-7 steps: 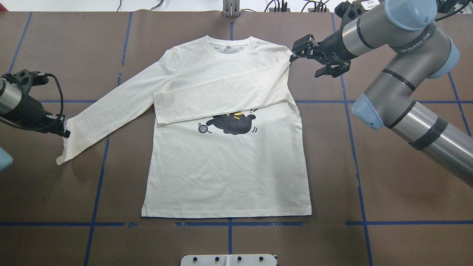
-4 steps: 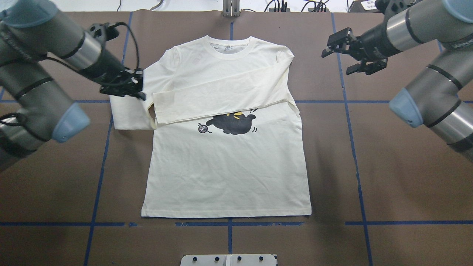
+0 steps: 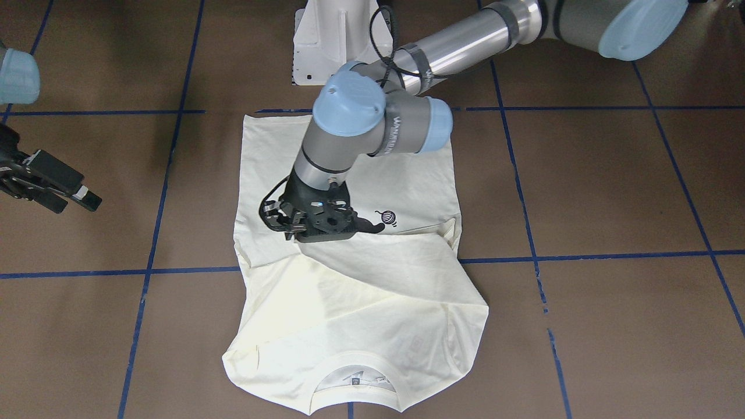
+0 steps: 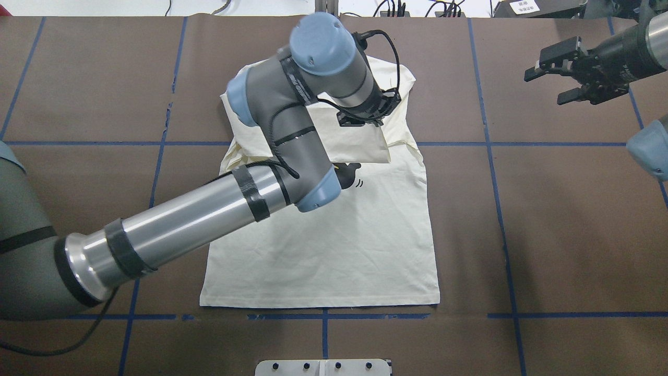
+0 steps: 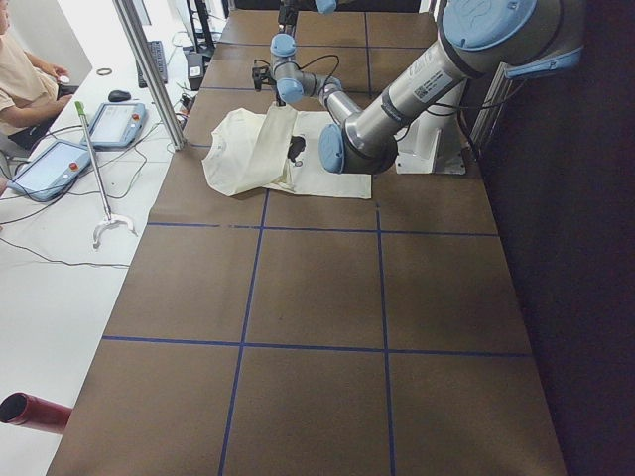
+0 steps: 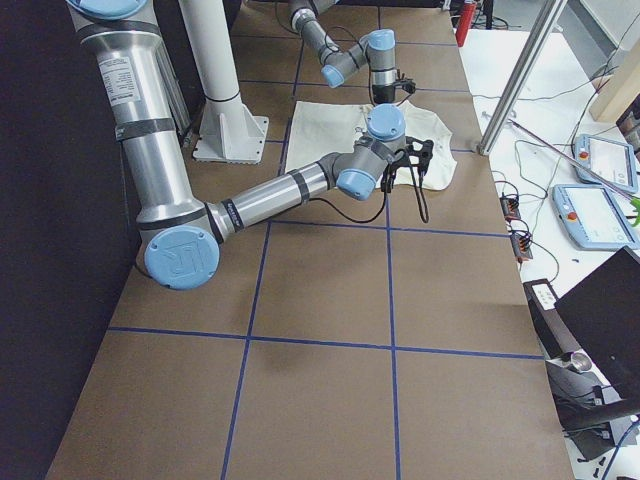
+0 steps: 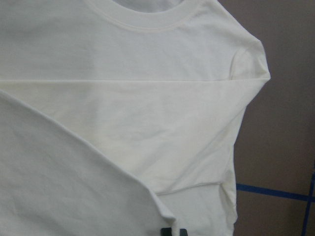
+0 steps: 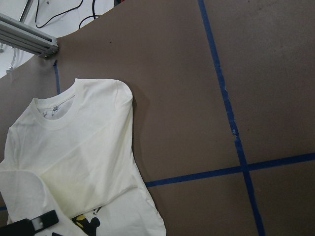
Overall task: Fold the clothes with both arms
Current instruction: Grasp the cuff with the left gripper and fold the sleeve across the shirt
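Observation:
The cream long-sleeved T-shirt (image 4: 323, 250) lies flat with its hem toward the robot. Its right sleeve is folded across the chest. The black cat print (image 4: 348, 173) is partly covered. My left arm reaches across the shirt, and its gripper (image 4: 365, 119) is shut on the left sleeve (image 4: 360, 143), held above the chest. The front view shows the same grip (image 3: 305, 231), with the sleeve draping toward the neck (image 3: 355, 378). My right gripper (image 4: 548, 83) is open and empty, over bare table right of the shirt's shoulder. It also shows in the front view (image 3: 73, 202).
The table is brown, with a grid of blue tape lines (image 4: 501, 209). The white pedestal (image 3: 332, 41) stands behind the shirt's hem. A white plate (image 4: 323, 367) sits at the near edge. An aluminium post (image 5: 149, 69) and operator tablets (image 5: 109, 124) stand along the far side.
My left arm has swung from the table's left across the shirt, carrying the left sleeve rightward over the chest. My right gripper has drawn back to the right, away from the shoulder.

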